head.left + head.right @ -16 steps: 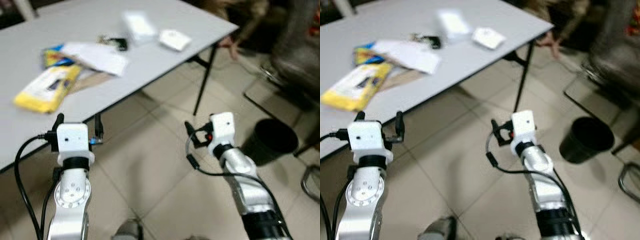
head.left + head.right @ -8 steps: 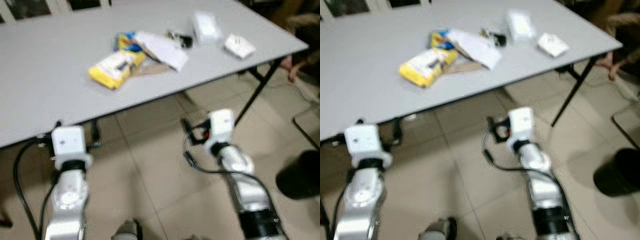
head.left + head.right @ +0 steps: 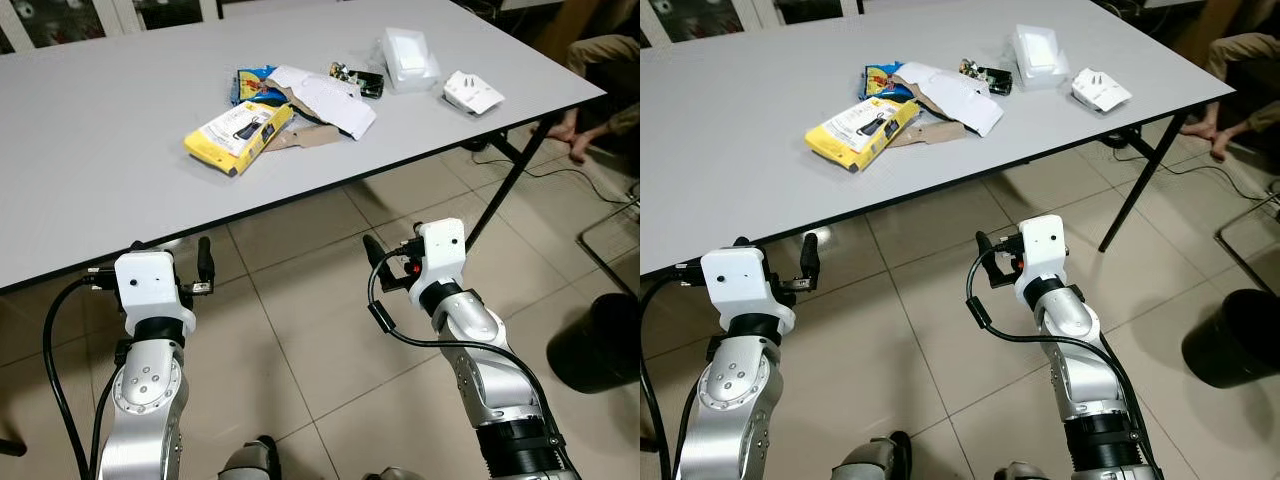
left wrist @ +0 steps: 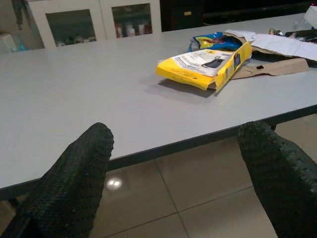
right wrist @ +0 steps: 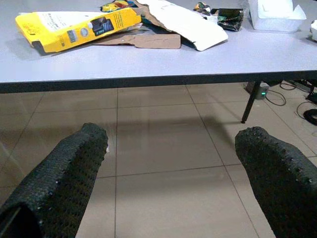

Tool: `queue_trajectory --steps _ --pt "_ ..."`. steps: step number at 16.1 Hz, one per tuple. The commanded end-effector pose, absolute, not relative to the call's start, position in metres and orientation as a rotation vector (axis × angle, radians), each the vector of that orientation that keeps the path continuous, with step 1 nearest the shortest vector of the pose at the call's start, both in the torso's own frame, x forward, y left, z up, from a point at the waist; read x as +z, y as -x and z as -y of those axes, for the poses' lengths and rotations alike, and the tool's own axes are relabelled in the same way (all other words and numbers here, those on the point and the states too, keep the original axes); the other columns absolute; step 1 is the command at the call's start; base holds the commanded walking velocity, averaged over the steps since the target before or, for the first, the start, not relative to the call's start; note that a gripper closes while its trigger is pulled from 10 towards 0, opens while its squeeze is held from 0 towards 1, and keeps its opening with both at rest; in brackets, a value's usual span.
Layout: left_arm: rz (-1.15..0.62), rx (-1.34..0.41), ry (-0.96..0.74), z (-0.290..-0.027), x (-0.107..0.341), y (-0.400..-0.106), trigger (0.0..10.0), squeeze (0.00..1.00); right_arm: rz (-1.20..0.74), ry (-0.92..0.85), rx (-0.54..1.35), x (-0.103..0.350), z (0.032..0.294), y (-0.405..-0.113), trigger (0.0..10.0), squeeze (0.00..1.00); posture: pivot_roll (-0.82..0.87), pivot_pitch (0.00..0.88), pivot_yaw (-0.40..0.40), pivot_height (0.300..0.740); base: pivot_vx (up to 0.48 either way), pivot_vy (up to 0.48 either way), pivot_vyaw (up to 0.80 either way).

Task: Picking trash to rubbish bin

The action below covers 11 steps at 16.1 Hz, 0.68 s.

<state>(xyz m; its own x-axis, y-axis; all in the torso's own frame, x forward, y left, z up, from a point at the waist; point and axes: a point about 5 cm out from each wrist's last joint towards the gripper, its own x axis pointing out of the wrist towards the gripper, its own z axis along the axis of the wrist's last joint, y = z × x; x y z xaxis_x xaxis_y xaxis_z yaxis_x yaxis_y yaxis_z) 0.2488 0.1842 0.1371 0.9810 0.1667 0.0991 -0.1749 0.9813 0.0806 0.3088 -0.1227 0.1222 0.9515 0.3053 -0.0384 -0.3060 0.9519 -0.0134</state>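
Bin [image 3: 604,343] shifted to frame edge (cut off); both tools [image 4: 173,183] [image 5: 168,178] agape, empty.

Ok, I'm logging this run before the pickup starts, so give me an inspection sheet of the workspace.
Surface: grey table, tiled floor below.
Job's things: yellow box, torn cardboard, white paper, blue wrapper piled together; black bin on the floor to the robot's right.
Clutter: clear plastic container, white packet, small dark wrapper.
Grippers: left gripper and right gripper open, holding nothing, short of the table edge.
Cables: black cable on the right arm; floor cable beyond the table leg.
Surroundings: glass-door cabinet; a person's feet at far right.
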Motion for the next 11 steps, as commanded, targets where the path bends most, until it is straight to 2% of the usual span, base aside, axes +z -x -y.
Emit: queue_trajectory --steps 1,11 --pt "0.099 0.155 -0.089 -0.1830 0.1409 -0.2491 10.0 0.00 -0.013 0.011 0.308 0.1268 0.1227 -0.3098 10.0 0.00 -0.06 0.142 -0.028 0.740 0.292 0.000 0.00" --pt "0.072 0.139 -0.105 -0.1838 0.1370 -0.2498 10.0 0.00 0.001 0.013 0.332 0.1268 0.1161 -0.3079 10.0 0.00 -0.05 0.145 -0.021 0.740 0.349 0.000 0.00"
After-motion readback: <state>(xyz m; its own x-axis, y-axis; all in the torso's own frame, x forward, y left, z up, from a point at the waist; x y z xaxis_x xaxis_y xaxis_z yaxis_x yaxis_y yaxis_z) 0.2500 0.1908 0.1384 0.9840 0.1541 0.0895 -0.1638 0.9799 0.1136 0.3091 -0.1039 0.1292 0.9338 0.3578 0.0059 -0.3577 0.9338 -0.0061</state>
